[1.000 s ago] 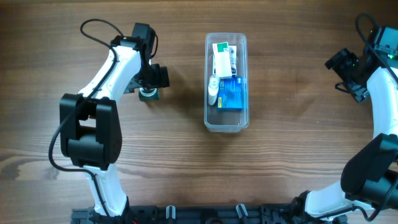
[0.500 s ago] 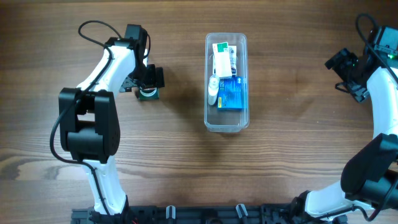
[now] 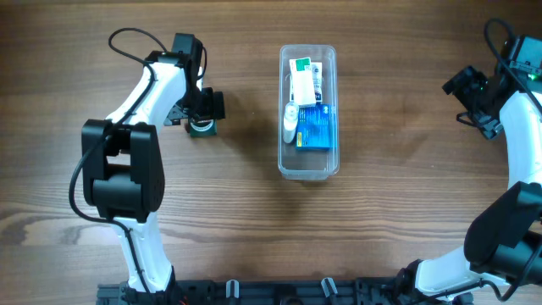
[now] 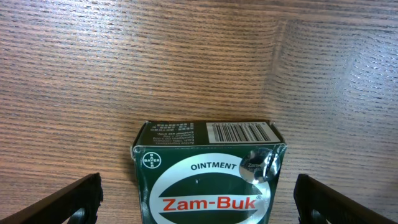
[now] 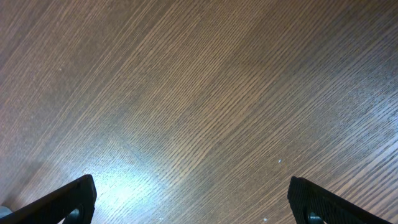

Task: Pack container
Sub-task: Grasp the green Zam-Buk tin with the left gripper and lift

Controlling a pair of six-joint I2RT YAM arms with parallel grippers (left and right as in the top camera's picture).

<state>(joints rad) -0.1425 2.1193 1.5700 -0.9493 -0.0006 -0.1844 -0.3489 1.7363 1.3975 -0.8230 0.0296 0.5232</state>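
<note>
The clear plastic container [image 3: 308,169] lies in the middle of the table, holding a white and green box [image 3: 304,78], a blue box [image 3: 317,127] and a small white bottle [image 3: 290,120]. Left of it a dark green Zam-Buk ointment box [image 3: 201,128] [image 4: 208,174] rests on the wood. My left gripper [image 3: 201,113] [image 4: 198,202] is open, with a finger on each side of that box and gaps between. At the far right my right gripper [image 3: 471,91] [image 5: 194,202] is open over bare wood.
The wooden table [image 3: 406,203] carries nothing else. The arm bases and a black rail [image 3: 279,292] run along the front edge. The left arm's cable [image 3: 127,38] loops near the back left.
The left gripper has come down a little over the ointment box during the last second, and is still moving slowly. The right arm has not moved.
</note>
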